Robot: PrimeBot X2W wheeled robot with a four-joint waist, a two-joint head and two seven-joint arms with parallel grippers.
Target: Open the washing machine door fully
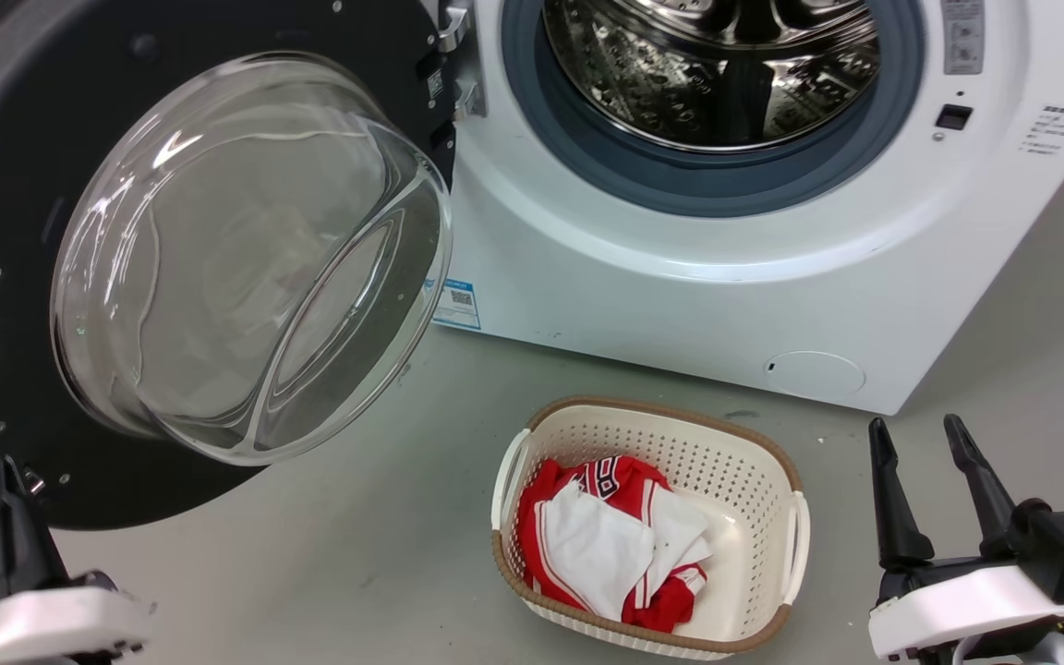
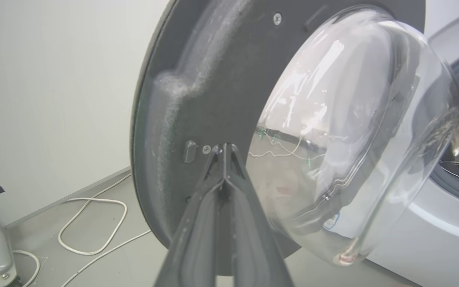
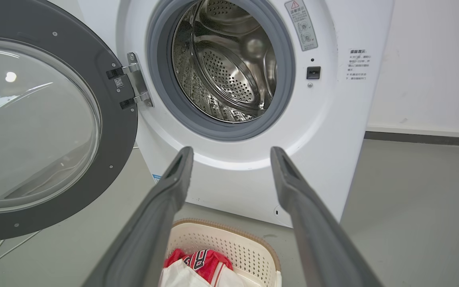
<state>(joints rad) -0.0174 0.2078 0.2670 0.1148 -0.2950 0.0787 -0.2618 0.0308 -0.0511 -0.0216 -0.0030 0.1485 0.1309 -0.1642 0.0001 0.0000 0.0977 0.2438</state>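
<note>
The left gripper [image 2: 223, 148] was closed, its fingers pressed together on nothing, with the tips at the black inner frame of the washing machine door [image 2: 213, 99]. The right gripper [image 1: 915, 425] hung open, clear of everything. The door stood swung wide to the left of the washing machine [image 1: 634, 277], baring the steel drum [image 1: 717, 65]. A cream laundry basket [image 1: 777, 466] holding red-and-white clothes [image 1: 606, 545] sat on the floor before it.

Big white boxy front-loading washing machine [image 3: 237, 175], steel perforated drum exposed, its round black-framed door with bulging clear glass bowl [image 1: 246, 259] swung wide open on the left-side hinge
</note>
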